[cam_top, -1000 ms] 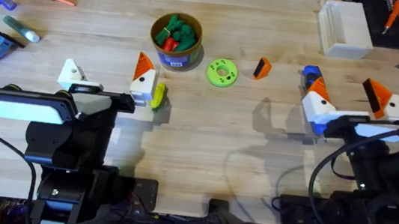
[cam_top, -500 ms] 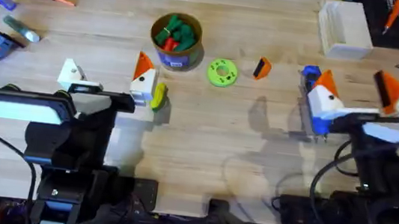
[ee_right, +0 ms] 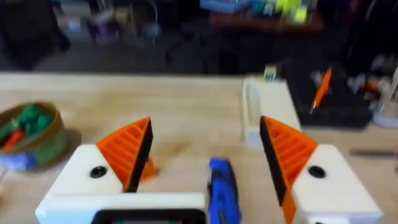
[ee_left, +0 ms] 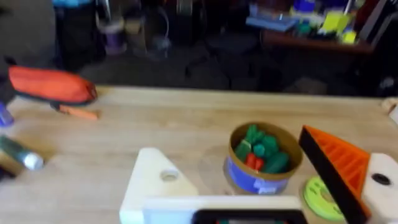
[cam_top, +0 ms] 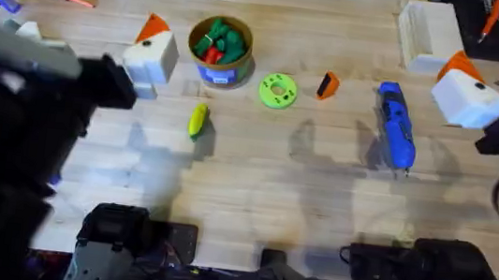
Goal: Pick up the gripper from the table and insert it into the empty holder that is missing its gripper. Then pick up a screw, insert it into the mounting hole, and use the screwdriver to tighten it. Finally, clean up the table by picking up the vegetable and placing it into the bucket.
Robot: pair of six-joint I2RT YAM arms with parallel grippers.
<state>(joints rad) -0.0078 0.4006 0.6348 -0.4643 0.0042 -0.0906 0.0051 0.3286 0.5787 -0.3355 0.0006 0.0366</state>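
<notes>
While both pincers gape wide, the screwdriver lies on the table

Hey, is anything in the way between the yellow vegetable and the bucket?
Nothing visible does. The vegetable lies on the table just on the near side of the bucket, with bare wood between them. The green disc sits off to the side, clear of that path.

both grippers raised, spread
</notes>
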